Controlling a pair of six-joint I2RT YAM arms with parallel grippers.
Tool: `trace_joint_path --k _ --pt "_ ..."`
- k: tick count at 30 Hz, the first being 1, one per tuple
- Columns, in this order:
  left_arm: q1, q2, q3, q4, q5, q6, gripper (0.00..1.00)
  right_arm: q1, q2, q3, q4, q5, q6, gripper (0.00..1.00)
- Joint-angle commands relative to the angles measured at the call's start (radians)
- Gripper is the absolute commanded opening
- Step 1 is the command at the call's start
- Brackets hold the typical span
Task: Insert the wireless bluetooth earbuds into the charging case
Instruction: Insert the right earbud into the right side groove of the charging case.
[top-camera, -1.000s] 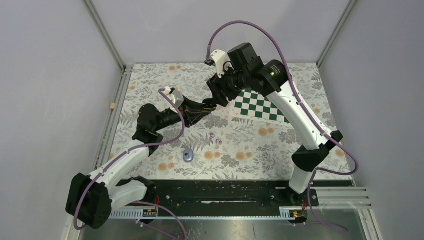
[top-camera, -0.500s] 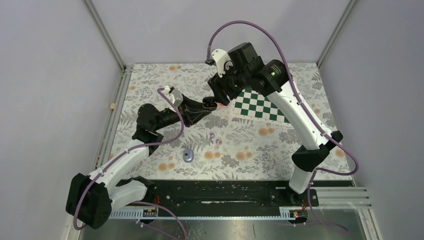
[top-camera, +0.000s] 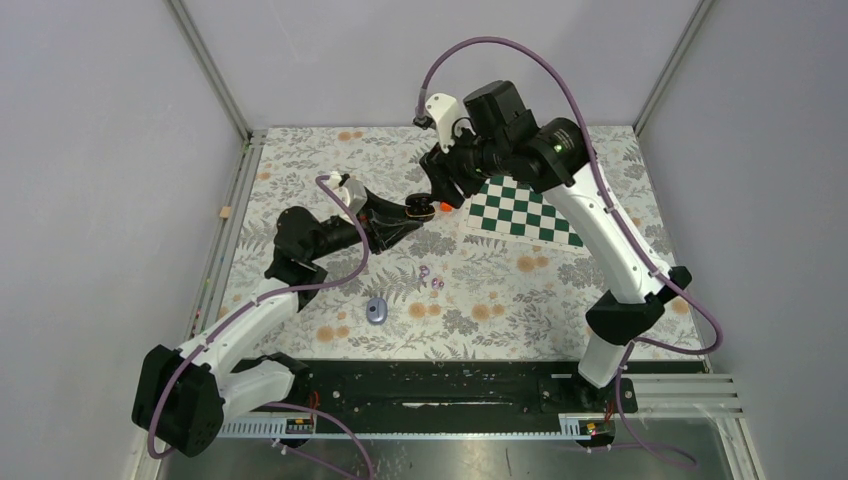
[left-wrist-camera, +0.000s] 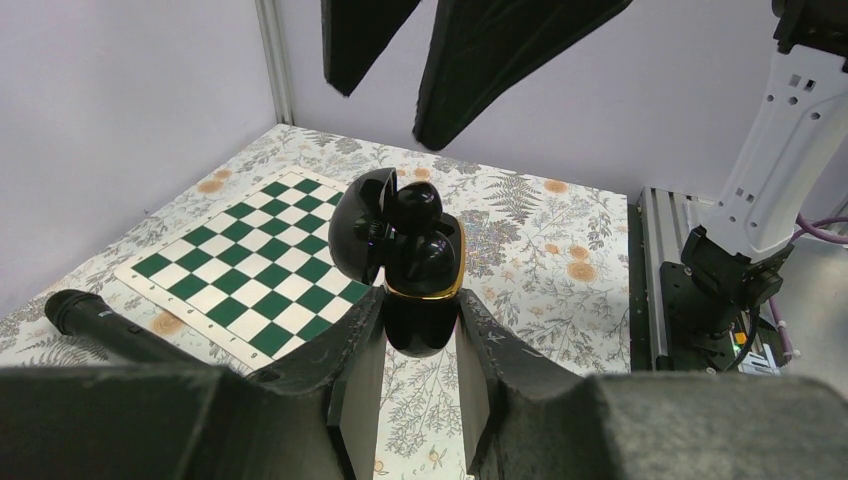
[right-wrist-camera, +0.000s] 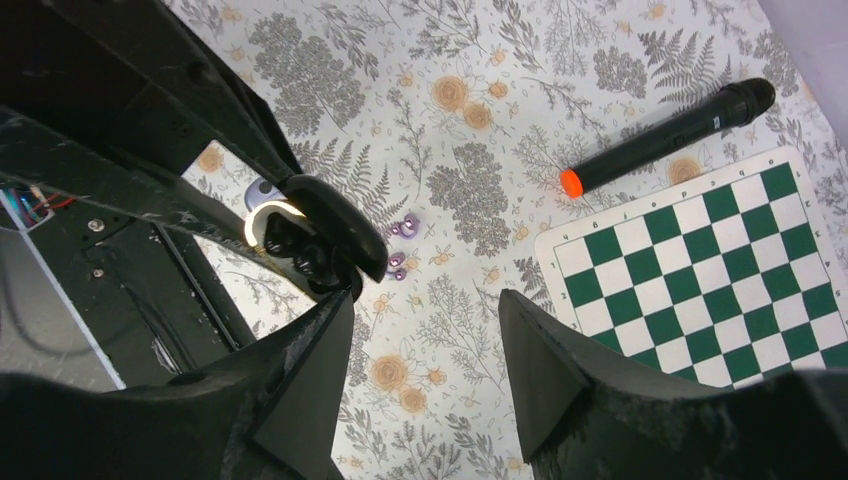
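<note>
1. The tabletop (top-camera: 500, 300), floral, fills the middle of the overhead view.
2. The right hand (right-wrist-camera: 425, 320) is spread wide and empty, at the top of the left wrist view, above the case.
3. The left hand (left-wrist-camera: 418, 305) is clamped on the charging case (left-wrist-camera: 422, 330) (lid open), at frame centre.
4. The black earbuds (left-wrist-camera: 415, 205) sit in the case, just above the left hand's fingers.
5. The lilac earbuds (top-camera: 424, 271) lie on the tabletop, below that hand in the overhead view.

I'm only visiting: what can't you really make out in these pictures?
- Top view: the microphone, only its orange end shows; the right gripper covers the rest.
- Top view: the lilac earbuds, too small to tell how they lie.
- Right wrist view: the lilac case, mostly hidden behind the left gripper.
- Left wrist view: the black earbuds in the black case, black on black; whether they sit fully in is unclear.
</note>
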Motion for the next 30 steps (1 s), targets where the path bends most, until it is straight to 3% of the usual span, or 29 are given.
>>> trace_joint_path --k 1,8,13,16,30 --pt "0.003 0.004 0.049 0.034 -0.004 0.011 0.0 -0.005 -0.063 0.06 -0.009 -0.038 -0.001 0.63" --pt "0.003 0.02 0.058 0.009 -0.016 0.015 0.0 -0.005 -0.077 -0.044 0.005 -0.055 0.192 0.61" --pt "0.001 0.021 0.067 -0.013 -0.017 0.029 0.0 -0.006 -0.043 -0.034 0.033 -0.143 0.279 0.83" --pt "0.001 0.02 0.069 -0.017 -0.012 0.028 0.0 -0.006 -0.017 -0.004 0.05 -0.139 0.312 0.9" --pt "0.001 0.007 0.07 -0.006 0.001 0.026 0.0 -0.005 0.019 -0.016 0.059 -0.091 0.307 0.79"
